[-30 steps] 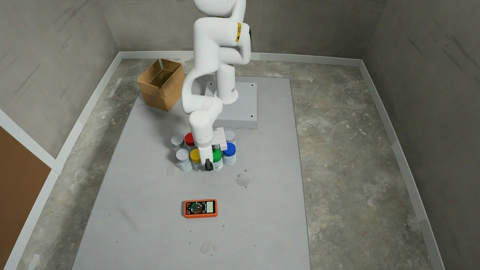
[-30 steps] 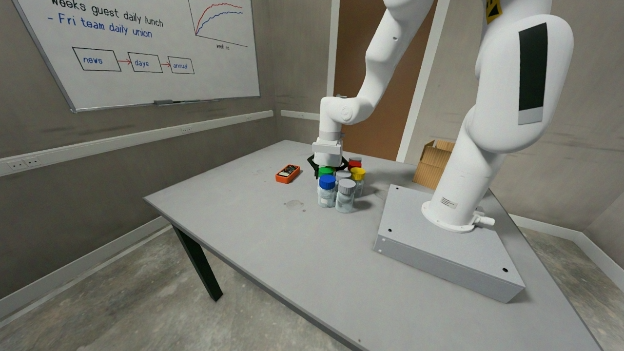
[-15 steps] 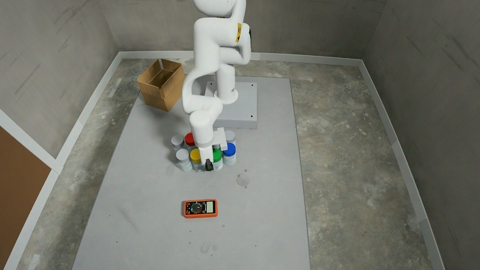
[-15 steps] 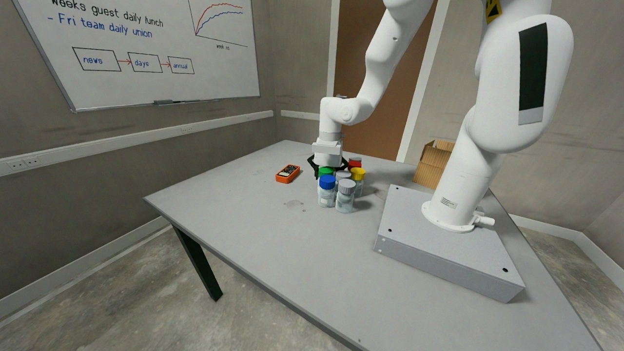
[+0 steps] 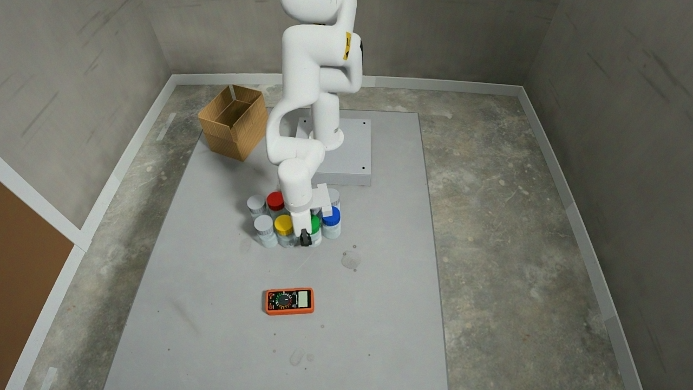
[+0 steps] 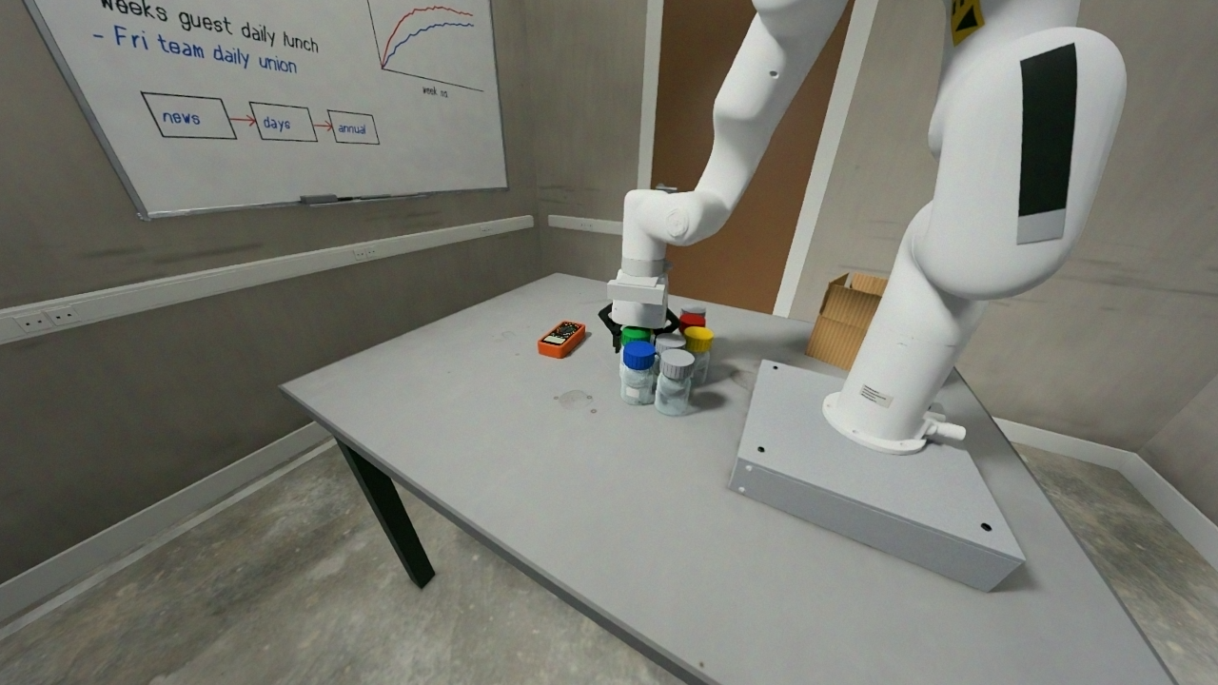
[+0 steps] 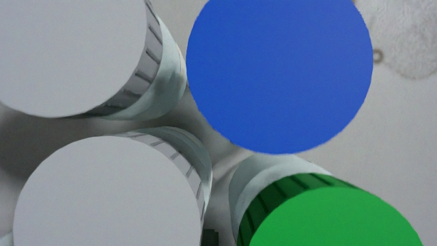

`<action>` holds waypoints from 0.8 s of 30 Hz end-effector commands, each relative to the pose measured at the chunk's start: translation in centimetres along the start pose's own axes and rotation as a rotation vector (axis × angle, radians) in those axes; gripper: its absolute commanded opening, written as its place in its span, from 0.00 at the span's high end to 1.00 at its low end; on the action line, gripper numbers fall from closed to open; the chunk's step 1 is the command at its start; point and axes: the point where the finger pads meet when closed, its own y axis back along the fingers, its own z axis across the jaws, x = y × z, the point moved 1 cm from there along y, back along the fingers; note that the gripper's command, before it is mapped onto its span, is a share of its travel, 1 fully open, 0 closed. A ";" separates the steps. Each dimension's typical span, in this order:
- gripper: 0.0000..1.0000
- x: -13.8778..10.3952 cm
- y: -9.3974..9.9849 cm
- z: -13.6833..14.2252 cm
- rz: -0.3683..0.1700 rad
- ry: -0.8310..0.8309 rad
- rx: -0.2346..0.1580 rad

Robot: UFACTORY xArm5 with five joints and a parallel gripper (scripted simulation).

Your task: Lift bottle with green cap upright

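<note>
Green-capped bottle (image 6: 634, 335) stands upright on the table (image 6: 477, 442) in a tight cluster, just beside the blue-capped bottle (image 6: 638, 371) and a yellow-capped one (image 6: 697, 341). Hand (image 6: 637, 326) sits low over the green cap, open, gripping nothing, one finger on either side.

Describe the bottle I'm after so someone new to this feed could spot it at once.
On the grey table, in front of the arm's base plate, stands a tight cluster of small capped bottles. In its front row, seen from the top camera, the green-capped bottle stands between a yellow-capped bottle and a blue-capped bottle. It alone has a green cap, and the open gripper hangs right over it.
</note>
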 end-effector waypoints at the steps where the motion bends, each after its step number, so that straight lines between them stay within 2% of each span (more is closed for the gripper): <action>1: 0.21 0.5 0.1 0.1 -0.004 0.000 -0.002; 24: 0.21 2.0 0.1 0.1 -0.006 0.000 -0.001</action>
